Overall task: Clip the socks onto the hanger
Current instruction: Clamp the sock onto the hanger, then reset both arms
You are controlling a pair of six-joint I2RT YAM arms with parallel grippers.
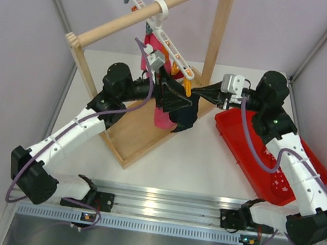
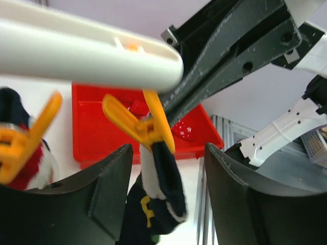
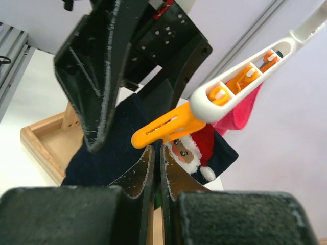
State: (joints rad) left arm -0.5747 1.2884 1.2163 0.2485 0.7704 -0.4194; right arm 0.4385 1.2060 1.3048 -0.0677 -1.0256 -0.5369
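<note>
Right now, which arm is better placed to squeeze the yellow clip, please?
Likely left: the left pincer, open, straddles the yellow clip; the right pincer is shut on the sock beneath it.

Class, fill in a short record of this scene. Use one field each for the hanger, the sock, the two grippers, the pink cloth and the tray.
hanger: white bar, hooked on the wooden rail
sock: navy, hanging from the yellow clip near the bar's end
left gripper: open, one finger on each side of the sock
right gripper: shut, tips by the clip; cannot tell if it pinches anything
pink cloth: hangs under the hanger
tray: red, on the table right of the frame
</note>
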